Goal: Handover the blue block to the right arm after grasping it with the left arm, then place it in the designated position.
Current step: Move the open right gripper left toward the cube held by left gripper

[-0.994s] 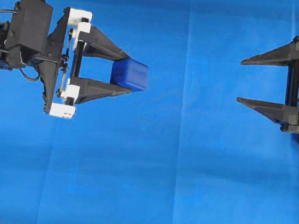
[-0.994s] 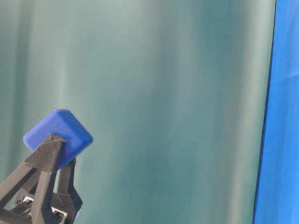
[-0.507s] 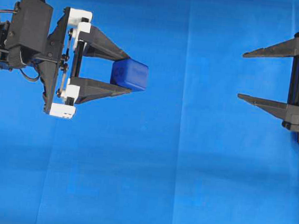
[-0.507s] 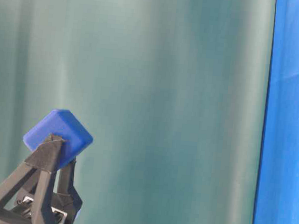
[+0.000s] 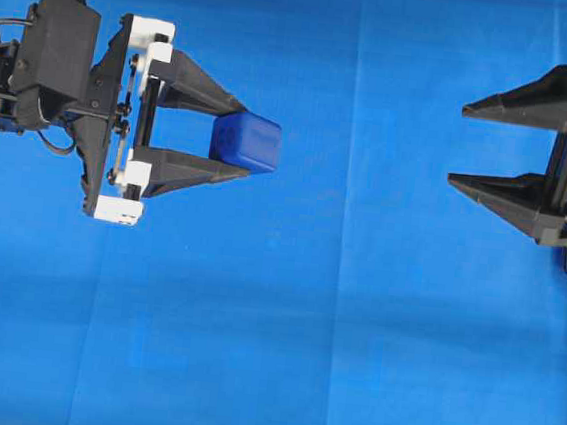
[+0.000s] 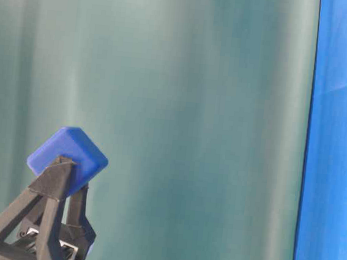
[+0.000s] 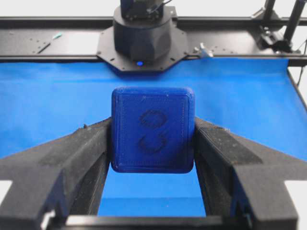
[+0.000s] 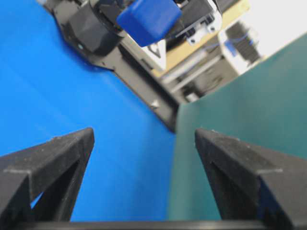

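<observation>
Blue block (image 5: pixel 247 142) sits clamped between the two black wedge fingers (image 5: pixel 182 168) of the left gripper (image 5: pixel 229 135), held up off the blue cloth (image 5: pixel 333 328) at the left of the overhead view, exactly where it was a second ago. The right gripper (image 5: pixel 459 145), at the far right and well apart from the block, has rolled since then: its fingers (image 5: pixel 520 100), still spread wide and empty, now show broader, tilted faces. Blue cloth covers the whole surface; a dark green backdrop (image 6: pixel 194 107) hangs behind. In the left wrist view the cube's marked face (image 7: pixel 153 132) points back toward that camera. At table level it sits tilted, one corner uppermost; being a cube, it has no long axis.
</observation>
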Controlling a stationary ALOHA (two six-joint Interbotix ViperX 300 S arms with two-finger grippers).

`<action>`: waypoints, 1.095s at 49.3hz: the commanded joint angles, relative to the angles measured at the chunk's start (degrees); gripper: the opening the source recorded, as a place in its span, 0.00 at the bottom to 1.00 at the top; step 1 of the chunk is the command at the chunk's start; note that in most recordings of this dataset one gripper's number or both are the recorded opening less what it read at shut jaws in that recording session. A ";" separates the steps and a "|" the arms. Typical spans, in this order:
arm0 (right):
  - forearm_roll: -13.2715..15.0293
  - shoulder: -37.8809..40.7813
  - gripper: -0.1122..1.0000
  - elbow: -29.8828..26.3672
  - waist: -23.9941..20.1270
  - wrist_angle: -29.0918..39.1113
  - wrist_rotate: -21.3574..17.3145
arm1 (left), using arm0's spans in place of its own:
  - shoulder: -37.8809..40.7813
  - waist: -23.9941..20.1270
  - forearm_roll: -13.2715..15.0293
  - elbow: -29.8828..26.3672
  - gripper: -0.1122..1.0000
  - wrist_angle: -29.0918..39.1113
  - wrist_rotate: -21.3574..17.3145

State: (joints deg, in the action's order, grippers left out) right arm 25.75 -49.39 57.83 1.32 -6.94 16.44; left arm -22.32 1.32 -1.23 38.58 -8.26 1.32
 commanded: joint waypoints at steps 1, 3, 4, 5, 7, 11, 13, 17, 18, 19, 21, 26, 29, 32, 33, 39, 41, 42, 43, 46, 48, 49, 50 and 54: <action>3.25 0.18 0.94 -1.58 -0.35 -0.35 1.23 | -0.70 -0.18 0.09 -0.79 0.52 -0.53 0.26; 4.66 0.18 0.94 -1.58 -0.35 -0.35 2.02 | -0.70 -0.18 0.09 -0.79 0.52 -0.62 0.26; 5.36 0.18 0.94 -1.58 -0.35 -0.35 2.29 | -0.70 -0.18 0.09 -0.79 0.52 -0.53 0.26; 6.06 0.18 0.94 -1.49 -0.35 -0.44 2.72 | -0.70 -0.18 0.09 -0.79 0.52 -0.53 0.26; 7.56 0.18 0.94 -1.49 -0.35 -0.44 3.43 | -0.70 -0.18 0.09 -0.79 0.52 -0.62 0.26; 11.51 0.35 0.94 -1.41 -0.35 -0.44 5.01 | -0.79 -0.18 0.09 -0.70 0.52 -0.62 0.26; 13.36 0.53 0.94 -1.41 -0.35 -0.44 5.54 | -0.70 -0.18 0.09 -0.70 0.52 -0.53 0.35; 16.08 0.97 0.94 -1.32 -0.35 -0.35 5.80 | -0.79 -0.18 0.09 -0.70 0.52 -0.62 0.35; 16.44 1.14 0.94 -1.32 -0.35 -0.35 5.80 | -0.79 -0.18 0.09 -0.70 0.52 -0.62 0.35; 16.70 1.23 0.94 -1.32 -0.35 -0.35 5.80 | -0.79 -0.18 0.09 -0.70 0.52 -0.62 0.35; 16.70 1.49 0.94 -1.23 -0.35 -0.44 5.80 | -0.79 -0.18 0.09 -0.70 0.52 -0.62 0.35; 16.70 2.02 0.94 -1.23 -0.35 -0.35 5.80 | -0.79 -0.18 0.09 -0.79 0.52 -0.62 0.44; 16.70 2.02 0.94 -1.23 -0.35 -0.35 5.80 | -0.79 -0.18 0.09 -0.79 0.52 -0.62 0.44; 16.70 1.93 0.94 -1.23 -0.35 -0.35 5.80 | -0.79 -0.18 0.09 -0.70 0.52 -0.62 0.44; 16.70 1.85 0.94 -1.32 -0.35 -0.44 5.80 | -0.79 -0.18 0.09 -0.70 0.52 -0.53 0.44; 16.70 1.67 0.94 -1.32 -0.35 -0.44 5.80 | -0.79 -0.18 0.09 -0.70 0.52 -0.62 0.44; 16.70 1.67 0.94 -1.32 -0.35 -0.53 5.80 | -0.79 -0.18 0.09 -0.70 0.52 -0.62 0.44; 16.70 1.67 0.94 -1.32 -0.35 -0.53 5.80 | -0.79 -0.18 0.09 -0.70 0.52 -0.53 0.44; 16.70 1.67 0.94 -1.32 -0.35 -0.53 5.80 | -0.79 -0.18 0.09 -0.79 0.52 -0.62 0.44; 16.70 1.76 0.94 -1.23 -0.35 -0.70 5.80 | -0.79 -0.18 0.09 -0.70 0.52 -0.53 0.44; 16.70 1.76 0.94 -1.32 -0.35 -0.70 5.80 | -0.88 -0.18 0.09 -0.70 0.52 -0.62 0.44; 16.61 1.76 0.94 -1.32 -0.35 -0.70 5.80 | -0.88 -0.18 0.09 -0.70 0.52 -0.53 0.44; 16.70 1.76 0.94 -1.32 -0.35 -0.70 5.80 | -0.88 -0.18 0.09 -0.62 0.52 -0.62 0.44; 16.61 1.85 0.94 -1.32 -0.35 -0.88 5.80 | -0.97 -0.18 0.09 -0.62 0.52 -0.53 0.44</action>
State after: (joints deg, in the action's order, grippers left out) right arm 42.45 -47.72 57.83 1.05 -7.21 22.32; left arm -22.41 1.23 -1.23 38.58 -8.26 1.67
